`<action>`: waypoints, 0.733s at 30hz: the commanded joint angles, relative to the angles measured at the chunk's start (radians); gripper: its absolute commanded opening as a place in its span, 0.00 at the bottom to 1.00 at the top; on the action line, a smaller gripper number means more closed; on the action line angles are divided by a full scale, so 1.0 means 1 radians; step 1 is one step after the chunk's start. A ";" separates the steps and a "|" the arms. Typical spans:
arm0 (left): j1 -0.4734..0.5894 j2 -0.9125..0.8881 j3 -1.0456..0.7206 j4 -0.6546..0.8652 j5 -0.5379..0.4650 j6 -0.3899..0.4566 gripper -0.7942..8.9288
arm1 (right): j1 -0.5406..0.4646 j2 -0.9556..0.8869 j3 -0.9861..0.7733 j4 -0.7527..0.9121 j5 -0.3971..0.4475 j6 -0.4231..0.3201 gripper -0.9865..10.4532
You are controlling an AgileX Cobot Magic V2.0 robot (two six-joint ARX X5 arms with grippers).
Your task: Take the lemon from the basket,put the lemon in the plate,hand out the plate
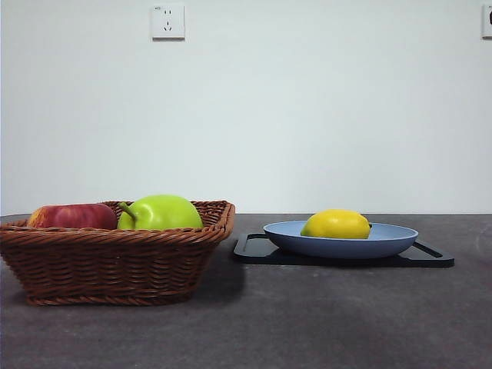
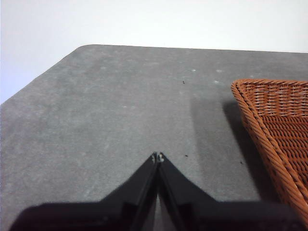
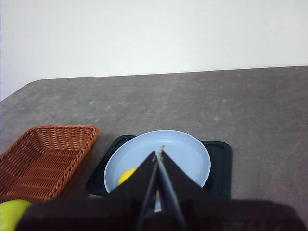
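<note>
The yellow lemon (image 1: 336,224) lies in the light blue plate (image 1: 392,239), which rests on a flat black tray (image 1: 434,257) right of the brown wicker basket (image 1: 115,265). In the right wrist view my right gripper (image 3: 159,153) is shut and empty, held above the plate (image 3: 187,154); the lemon (image 3: 126,175) shows partly behind its jaws. My left gripper (image 2: 158,157) is shut and empty above bare table, beside the basket's corner (image 2: 274,120). Neither arm shows in the front view.
The basket holds a red apple (image 1: 73,216) and a yellow-green pear (image 1: 161,213), the latter also in the right wrist view (image 3: 12,211). The grey table (image 1: 307,323) stretches in front. A wall socket (image 1: 167,21) is on the white wall.
</note>
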 commanded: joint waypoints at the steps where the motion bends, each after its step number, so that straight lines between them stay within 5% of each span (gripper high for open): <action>1: 0.003 -0.003 -0.006 -0.004 0.002 -0.005 0.09 | 0.005 0.002 0.006 0.008 0.005 0.010 0.09; 20: 0.003 -0.003 -0.006 -0.004 0.002 -0.005 0.09 | 0.005 0.001 0.006 0.008 0.006 0.008 0.09; 22: 0.003 -0.003 -0.006 -0.004 0.002 -0.005 0.09 | 0.005 0.001 0.006 0.009 0.009 -0.056 0.09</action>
